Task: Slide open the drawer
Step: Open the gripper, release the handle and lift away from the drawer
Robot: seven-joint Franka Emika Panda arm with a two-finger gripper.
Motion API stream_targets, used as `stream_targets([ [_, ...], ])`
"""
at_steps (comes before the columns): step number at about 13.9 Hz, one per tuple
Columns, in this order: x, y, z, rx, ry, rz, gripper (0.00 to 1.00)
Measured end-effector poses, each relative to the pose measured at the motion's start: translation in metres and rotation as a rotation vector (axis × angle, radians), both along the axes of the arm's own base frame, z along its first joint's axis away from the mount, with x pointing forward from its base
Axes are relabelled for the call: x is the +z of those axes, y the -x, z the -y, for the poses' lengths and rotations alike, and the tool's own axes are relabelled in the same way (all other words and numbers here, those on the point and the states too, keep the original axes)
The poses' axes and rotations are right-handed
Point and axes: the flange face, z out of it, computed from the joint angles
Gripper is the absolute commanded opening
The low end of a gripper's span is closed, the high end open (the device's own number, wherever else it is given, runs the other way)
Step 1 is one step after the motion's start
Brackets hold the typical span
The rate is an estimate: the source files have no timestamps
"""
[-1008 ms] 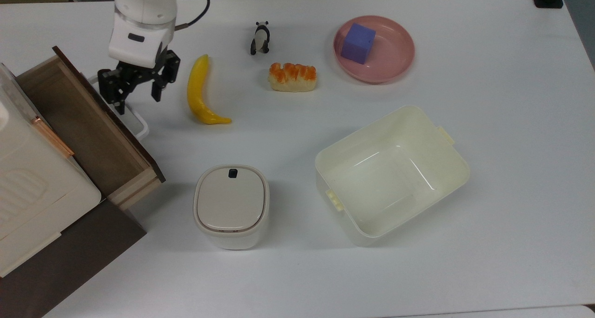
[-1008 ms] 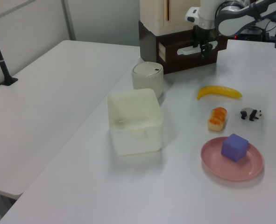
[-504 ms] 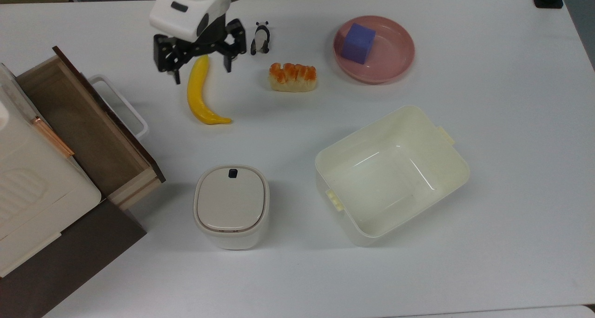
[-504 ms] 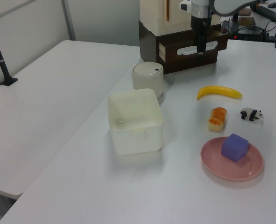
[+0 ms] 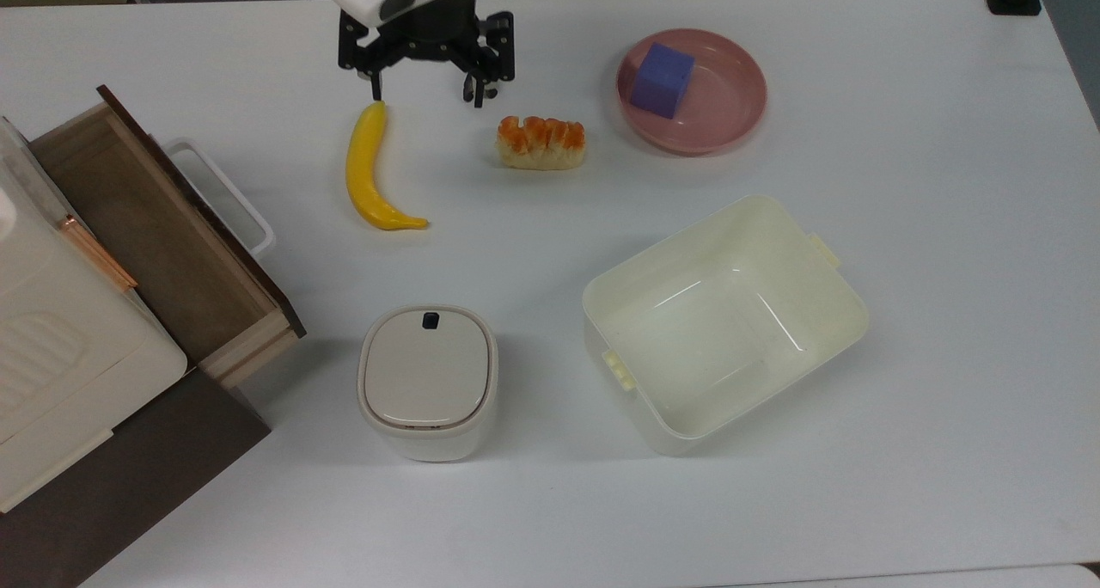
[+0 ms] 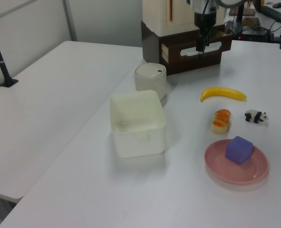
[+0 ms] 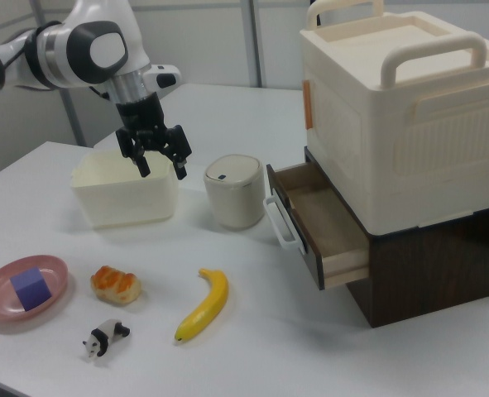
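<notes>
In the top view, the lidded bin [image 5: 427, 382] and the cream tub [image 5: 724, 320] are seen nearest, well apart from everything that matters here. At the top view's left, the drawer [image 5: 163, 227] is found pulled well out of the dark cabinet [image 7: 426, 273] under the cream storage box [image 7: 401, 116]; its brown inner bottom is laid bare and its white loop handle [image 5: 225, 197] is left free, with nothing touching it. Farther back lie the banana [image 5: 369, 168] and the bread [image 5: 541, 142], then the pink plate [image 5: 730, 124] with the purple cube [image 5: 662, 79].

At the far edge of the table [image 5: 945, 227] the gripper [image 5: 427, 70] is held above the surface, beyond the banana's tip, its fingers spread wide and nothing gripped between them. A second ago it was stationed at the handle; half a second ago it had already been drawn toward the banana, and now it has been carried farther still to the top view's right and far side. The drawer's position is unchanged across that second. From this it is judged that the pull has been completed and the handle let go, and that only the retreat is left.
</notes>
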Motion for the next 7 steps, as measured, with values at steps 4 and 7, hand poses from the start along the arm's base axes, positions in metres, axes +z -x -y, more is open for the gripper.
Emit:
stream_targets([
  [4, 0.031, 0.014, 0.007, -0.041, -0.076, 0.039, 1.0],
  [7, 0.036, 0.025, -0.002, -0.031, -0.078, -0.004, 1.0],
])
